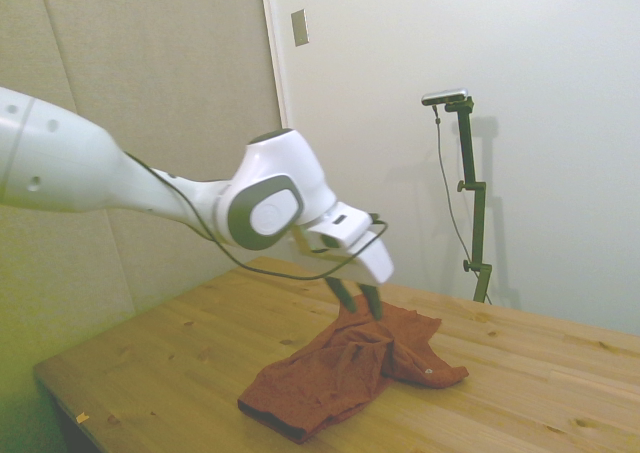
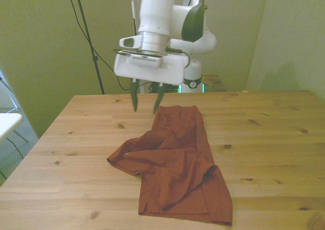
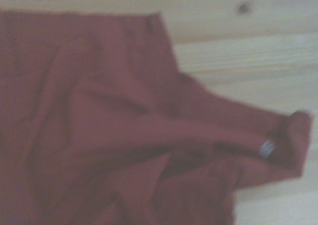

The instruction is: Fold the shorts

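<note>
The rust-red shorts (image 2: 177, 164) lie crumpled on the wooden table (image 2: 274, 133), partly folded over themselves, with one bunched flap sticking out toward the front view's left. In the side view the shorts (image 1: 340, 368) form a wrinkled heap near the table's middle. My gripper (image 2: 145, 102) hangs open well above the table at the shorts' far corner on the front view's left, with nothing between its fingers (image 2: 134, 99). From the side, the gripper (image 1: 356, 298) stands right over the cloth's far edge. The wrist view shows blurred folds of the shorts (image 3: 99, 125) on bare wood.
A small pale tag (image 3: 267, 148) sits on one corner of the cloth. A white object (image 2: 7, 123) stands beyond the table's edge at the front view's left. Bare wood (image 1: 170, 363) surrounds the shorts on all sides.
</note>
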{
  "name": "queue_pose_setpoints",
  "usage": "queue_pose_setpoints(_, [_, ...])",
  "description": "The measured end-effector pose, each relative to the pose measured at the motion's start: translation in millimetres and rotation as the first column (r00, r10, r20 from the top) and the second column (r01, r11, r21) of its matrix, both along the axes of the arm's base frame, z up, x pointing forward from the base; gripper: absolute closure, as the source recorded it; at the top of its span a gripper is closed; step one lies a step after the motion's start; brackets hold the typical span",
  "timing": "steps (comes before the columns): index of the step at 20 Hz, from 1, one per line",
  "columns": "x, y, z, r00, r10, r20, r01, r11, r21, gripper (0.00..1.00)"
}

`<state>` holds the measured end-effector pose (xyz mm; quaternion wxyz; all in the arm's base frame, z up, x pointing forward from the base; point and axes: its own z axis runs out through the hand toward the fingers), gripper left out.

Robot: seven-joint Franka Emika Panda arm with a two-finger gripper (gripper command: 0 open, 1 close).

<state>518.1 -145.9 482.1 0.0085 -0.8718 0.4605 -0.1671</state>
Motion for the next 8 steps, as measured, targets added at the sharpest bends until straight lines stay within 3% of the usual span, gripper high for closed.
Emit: queue_pose_setpoints(8, [-115.8,131.8,-19.9,0.993,0.07,-0.093,-0.065,0.997,0.051,0.0])
